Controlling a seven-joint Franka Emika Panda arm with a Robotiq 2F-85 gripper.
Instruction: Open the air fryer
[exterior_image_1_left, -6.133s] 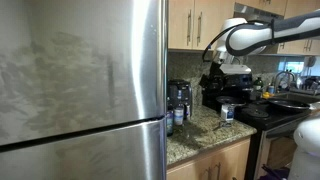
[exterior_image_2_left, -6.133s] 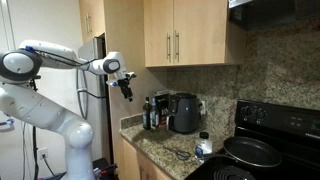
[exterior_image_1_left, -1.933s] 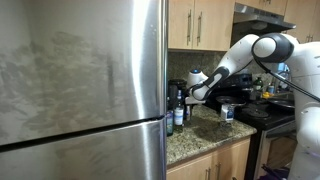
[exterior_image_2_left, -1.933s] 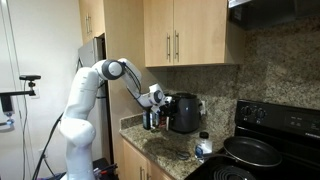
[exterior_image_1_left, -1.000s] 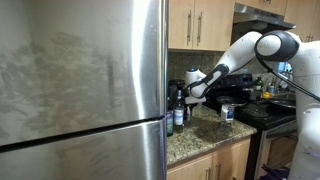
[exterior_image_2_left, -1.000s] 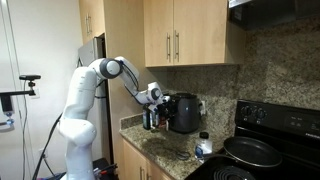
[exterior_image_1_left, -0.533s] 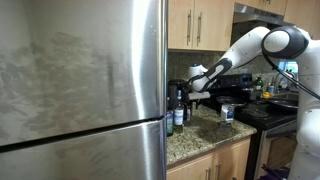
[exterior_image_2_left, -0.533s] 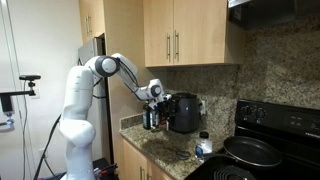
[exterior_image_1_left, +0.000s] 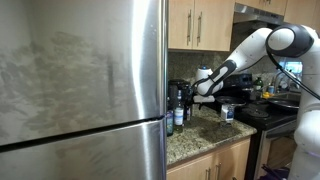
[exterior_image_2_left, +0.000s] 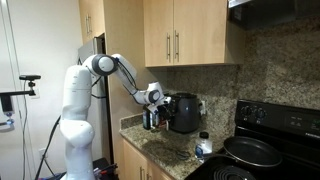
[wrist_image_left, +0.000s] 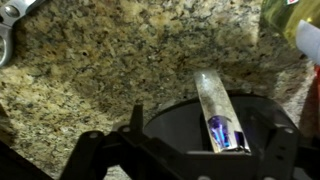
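Wrist view, nearest: your gripper (wrist_image_left: 200, 120) shows as two dark prongs standing well apart at the bottom of the frame, so the jaws are open and hold nothing. Between them sits a dark rounded body, taken for the top of the air fryer (wrist_image_left: 175, 128). A silvery strip (wrist_image_left: 212, 100) runs across it at a slant and carries a small blue patch (wrist_image_left: 222, 128). If that patch is a label, its writing is too blurred for you to read. Speckled granite counter (wrist_image_left: 110, 70) fills the rest of the frame. A yellow-green blur (wrist_image_left: 285, 18) sits in the top corner; you cannot tell what it is.

In an exterior view the gripper (exterior_image_2_left: 153, 97) hangs just beside the air fryer (exterior_image_2_left: 184, 113), level with its upper half, on the side facing the robot's base. Whether it touches, you cannot tell. The air fryer stands upright on the counter (exterior_image_2_left: 165, 152), back against the wall. A cluster of small bottles (exterior_image_2_left: 149, 118) stands beside the gripper; their labels are unreadable.

Farther along the counter is a small lidded jar (exterior_image_2_left: 203, 146), then the stove (exterior_image_2_left: 270, 123) with a dark pan (exterior_image_2_left: 250, 151) on it. Wooden cabinets (exterior_image_2_left: 175, 35) hang above.

In an exterior view a steel fridge (exterior_image_1_left: 80, 80) fills the foreground, with no brand mark legible. The gripper (exterior_image_1_left: 196, 88) is past its edge, beside the bottles (exterior_image_1_left: 177, 103).
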